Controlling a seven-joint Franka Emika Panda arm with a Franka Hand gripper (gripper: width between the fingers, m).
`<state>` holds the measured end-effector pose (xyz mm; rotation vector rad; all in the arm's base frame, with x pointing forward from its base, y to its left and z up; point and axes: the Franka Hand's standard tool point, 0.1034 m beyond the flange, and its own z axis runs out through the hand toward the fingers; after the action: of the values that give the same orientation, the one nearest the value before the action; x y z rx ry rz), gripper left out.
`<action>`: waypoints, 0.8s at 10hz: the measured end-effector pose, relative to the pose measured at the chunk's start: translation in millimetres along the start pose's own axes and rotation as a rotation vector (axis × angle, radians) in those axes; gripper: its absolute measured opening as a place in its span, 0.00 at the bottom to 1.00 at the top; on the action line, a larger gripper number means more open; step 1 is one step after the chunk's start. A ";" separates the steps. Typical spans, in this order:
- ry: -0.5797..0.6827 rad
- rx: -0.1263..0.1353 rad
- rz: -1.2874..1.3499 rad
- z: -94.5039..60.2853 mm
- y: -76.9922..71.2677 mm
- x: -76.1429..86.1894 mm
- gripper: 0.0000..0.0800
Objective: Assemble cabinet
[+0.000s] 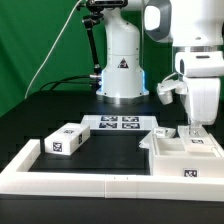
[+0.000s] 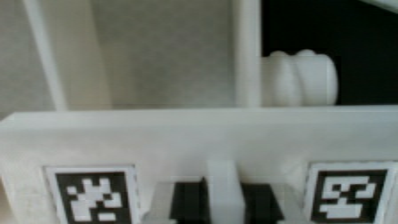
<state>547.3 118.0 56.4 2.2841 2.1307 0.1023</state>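
Nearest, on the exterior view's right, the cabinet box (image 1: pixel 168 158) sits on the desk (image 1: pixel 110 150) with the claw (image 1: pixel 193 128) at its back edge (dark fingers (image 2: pixel 189 200) barely parted about a white ridge (image 2: pixel 217 190); whether they grip it, I cannot tell). A tagged cabinet block (image 1: pixel 65 141) lies well to the left, with the marker board (image 1: pixel 113 123) beyond.

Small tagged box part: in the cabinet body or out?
Out. The box part lies on the table at the exterior view's left, apart from the cabinet body at its right.
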 end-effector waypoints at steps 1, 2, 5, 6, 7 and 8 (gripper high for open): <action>-0.003 0.003 -0.014 0.2 15.2 -1.1 0.09; -0.003 0.003 -0.013 0.6 26.5 -1.5 0.09; -0.015 0.034 -0.009 3.7 45.5 -1.2 0.09; -0.015 0.034 -0.009 3.7 45.5 -1.2 0.09; -0.015 0.034 -0.009 3.7 45.5 -1.2 0.09; -0.015 0.034 -0.009 3.7 45.5 -1.2 0.09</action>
<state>592.7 113.8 55.2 2.2853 2.1514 0.0492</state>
